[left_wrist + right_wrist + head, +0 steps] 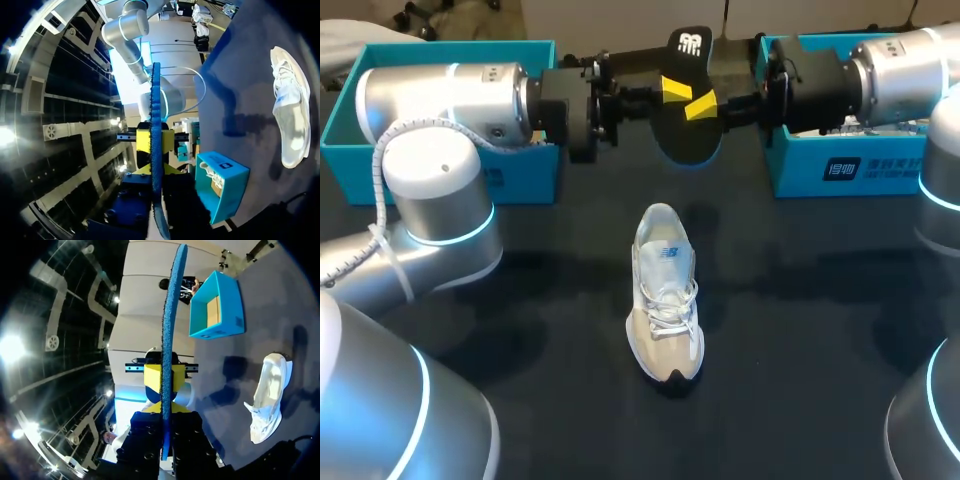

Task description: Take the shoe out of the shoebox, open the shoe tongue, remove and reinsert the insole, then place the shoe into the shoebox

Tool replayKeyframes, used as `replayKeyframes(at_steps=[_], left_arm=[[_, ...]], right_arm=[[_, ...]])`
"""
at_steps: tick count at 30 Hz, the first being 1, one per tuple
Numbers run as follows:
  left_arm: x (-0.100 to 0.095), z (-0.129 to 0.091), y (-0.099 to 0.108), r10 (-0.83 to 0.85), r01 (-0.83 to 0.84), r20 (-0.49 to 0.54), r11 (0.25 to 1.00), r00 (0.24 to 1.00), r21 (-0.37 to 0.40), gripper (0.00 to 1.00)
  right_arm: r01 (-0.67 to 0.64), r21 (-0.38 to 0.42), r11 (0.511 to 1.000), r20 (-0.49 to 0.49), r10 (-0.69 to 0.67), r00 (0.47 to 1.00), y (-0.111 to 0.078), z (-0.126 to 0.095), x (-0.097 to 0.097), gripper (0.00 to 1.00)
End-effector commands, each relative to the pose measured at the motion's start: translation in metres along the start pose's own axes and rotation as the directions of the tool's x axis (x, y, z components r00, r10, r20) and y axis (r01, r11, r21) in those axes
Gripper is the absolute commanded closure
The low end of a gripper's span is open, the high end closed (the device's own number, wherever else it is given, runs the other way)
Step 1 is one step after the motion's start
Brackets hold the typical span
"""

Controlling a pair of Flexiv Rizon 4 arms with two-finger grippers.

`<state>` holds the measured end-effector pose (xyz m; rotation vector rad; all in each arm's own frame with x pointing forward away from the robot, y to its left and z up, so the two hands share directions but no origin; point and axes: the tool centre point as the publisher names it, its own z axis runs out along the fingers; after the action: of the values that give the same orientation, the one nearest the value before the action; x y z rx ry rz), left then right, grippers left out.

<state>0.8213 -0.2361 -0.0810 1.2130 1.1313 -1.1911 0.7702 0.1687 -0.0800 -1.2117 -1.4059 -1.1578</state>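
Shoe [665, 300] sits upright mid-table [800, 330], toe twd robot. Behind & above it, insole [688, 135] hangs in air, L gripper [672, 90] & R gripper [703, 105] both clamped on it. Farthest: blue L shoebox [350, 100], R shoebox [800, 165].

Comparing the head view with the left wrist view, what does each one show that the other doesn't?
Head view only: the insole's broad black face, and the left shoebox. Left wrist view only: the insole edge-on, its blue side showing, and the right shoebox's inside, with what looks like another white shoe. Both: the left gripper and right gripper shut on the insole from opposite sides, and the white shoe on the table, outside the boxes.
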Motion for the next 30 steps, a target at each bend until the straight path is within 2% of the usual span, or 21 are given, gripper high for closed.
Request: replayKeyframes(at_steps=[1,9,16,21,30], left_arm=[[-0.001,-0.003,-0.004,0.003,-0.003,0.004,1.000,1.000,-0.012,0.00],[-0.002,-0.018,0.000,0.005,-0.006,-0.014,1.000,1.000,-0.025,0.00],[0.007,-0.048,0.003,-0.054,0.050,-0.049,0.997,0.997,-0.067,0.00],[0.016,-0.069,0.005,-0.158,0.154,-0.053,0.985,0.986,-0.082,0.00],[0.036,-0.097,0.003,-0.247,0.250,-0.129,0.968,0.960,0.011,0.00]], right_arm=[[0.000,-0.003,1.000,0.002,0.000,1.000,-0.001,0.000,-0.001,1.00],[-0.004,-0.026,1.000,0.015,0.005,1.000,-0.003,-0.005,-0.004,1.00],[-0.001,-0.057,0.998,0.040,0.003,0.999,-0.003,-0.014,-0.006,1.00],[0.047,-0.090,0.995,0.063,-0.041,0.997,-0.001,-0.020,-0.004,1.00],[0.223,-0.101,0.970,0.102,-0.213,0.972,0.006,-0.019,0.003,1.00]])
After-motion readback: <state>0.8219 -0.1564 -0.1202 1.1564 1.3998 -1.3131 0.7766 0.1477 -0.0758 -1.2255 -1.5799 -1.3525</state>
